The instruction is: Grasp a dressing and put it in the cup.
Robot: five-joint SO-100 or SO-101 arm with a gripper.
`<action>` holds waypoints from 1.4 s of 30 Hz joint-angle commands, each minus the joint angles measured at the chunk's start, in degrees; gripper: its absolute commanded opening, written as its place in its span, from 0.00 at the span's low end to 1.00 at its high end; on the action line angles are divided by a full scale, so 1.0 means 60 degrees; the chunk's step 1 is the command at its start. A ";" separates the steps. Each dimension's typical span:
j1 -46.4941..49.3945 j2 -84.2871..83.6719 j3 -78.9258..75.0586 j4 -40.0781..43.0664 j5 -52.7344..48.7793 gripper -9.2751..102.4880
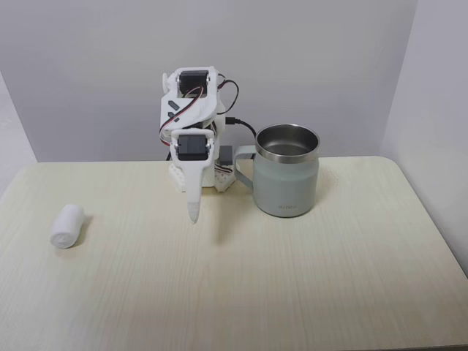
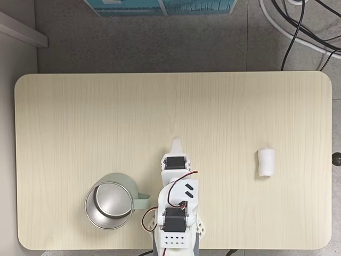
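Both fixed views are evenly and softly lit, bright without harsh contrast. In the view from the front, the pale wood table (image 1: 241, 278) shows only faint, diffuse shadows: a soft one beside the cup (image 1: 287, 170) and another beneath the roll of dressing (image 1: 67, 226). The cup's steel rim catches a mild sheen, not a blown-out glare. The wall behind looks flat grey with slight darkening toward the corners. From above, the table (image 2: 106, 117) is uniformly lit and its grain reads sharply. Focus is crisp in both, with no motion blur and no obvious bending at the edges.
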 commanded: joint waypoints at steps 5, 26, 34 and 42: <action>0.0937 0.0029 -0.0059 -0.0381 0.0879 0.08; 0.0850 0.0029 0.1567 0.0747 -0.0718 0.08; 0.1377 0.2578 0.6694 0.3252 -0.4761 0.08; 0.3062 0.6563 1.1938 0.5464 -0.9551 0.08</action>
